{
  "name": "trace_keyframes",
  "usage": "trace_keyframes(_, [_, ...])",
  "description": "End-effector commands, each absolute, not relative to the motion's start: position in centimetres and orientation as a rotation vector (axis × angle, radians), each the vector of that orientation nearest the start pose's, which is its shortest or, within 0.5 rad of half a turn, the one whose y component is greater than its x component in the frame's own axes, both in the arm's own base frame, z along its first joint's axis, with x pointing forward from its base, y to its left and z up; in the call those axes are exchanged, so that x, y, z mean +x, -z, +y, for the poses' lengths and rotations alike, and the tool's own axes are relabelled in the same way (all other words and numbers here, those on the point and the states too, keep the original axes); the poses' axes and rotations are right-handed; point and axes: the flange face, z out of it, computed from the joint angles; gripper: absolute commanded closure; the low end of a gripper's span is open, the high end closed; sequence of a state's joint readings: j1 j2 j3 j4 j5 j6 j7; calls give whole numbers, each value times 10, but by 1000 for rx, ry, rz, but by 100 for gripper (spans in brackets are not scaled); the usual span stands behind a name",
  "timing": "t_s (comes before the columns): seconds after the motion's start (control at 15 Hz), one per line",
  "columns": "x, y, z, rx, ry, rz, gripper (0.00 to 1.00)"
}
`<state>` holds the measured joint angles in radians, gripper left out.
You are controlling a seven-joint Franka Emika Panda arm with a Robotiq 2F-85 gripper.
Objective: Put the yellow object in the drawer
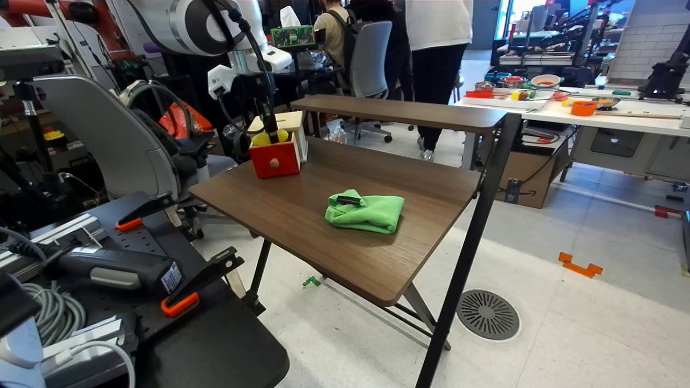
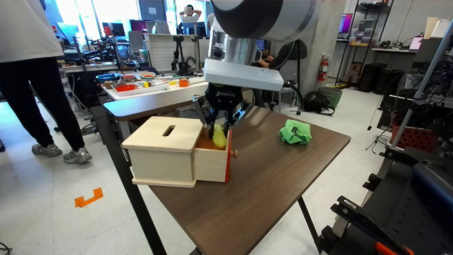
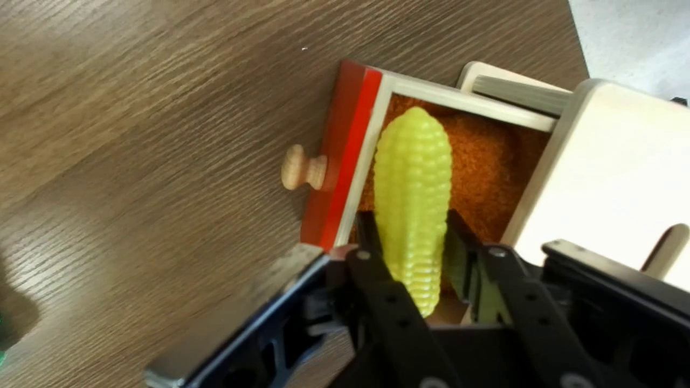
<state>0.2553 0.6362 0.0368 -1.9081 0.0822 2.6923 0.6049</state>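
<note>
The yellow object is a toy corn cob [image 3: 412,172]. It shows in both exterior views [image 1: 261,140] [image 2: 219,137]. My gripper [image 3: 411,221] points down into the open drawer and is opening around the corn, with one finger at each side. The gripper also shows in both exterior views [image 1: 274,134] [image 2: 218,131]. The drawer [image 2: 210,165] has a red front [image 1: 277,161] and a round wooden knob [image 3: 302,168], and is pulled out of a pale wooden box [image 2: 162,163]. The corn is within the drawer's opening, near the red front. Its contact with the drawer floor is hidden.
The box stands at one end of the brown table [image 1: 323,172]. A folded green cloth [image 1: 372,213] with a dark item on it lies farther along the table; it also shows in an exterior view [image 2: 296,131]. A raised shelf [image 1: 399,112] runs along one table edge.
</note>
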Motion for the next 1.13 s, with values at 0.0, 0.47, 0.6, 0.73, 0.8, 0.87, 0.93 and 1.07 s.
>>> trace_keyframes(0.0, [615, -176, 180, -2953, 154, 594, 35])
trace_keyframes(0.47, [617, -200, 178, -2936, 196, 583, 0])
trace_keyframes(0.6, [617, -221, 176, -2919, 242, 573, 0])
trace_keyframes(0.73, [618, -247, 173, -2890, 290, 570, 0])
trace_keyframes(0.8, [620, -258, 170, -2886, 319, 572, 0])
trace_keyframes(0.87, [619, -265, 168, -2892, 319, 551, 0])
trace_keyframes(0.93, [628, -248, 174, -2907, 305, 569, 0])
trace_keyframes(1.07, [626, -262, 170, -2901, 330, 561, 0])
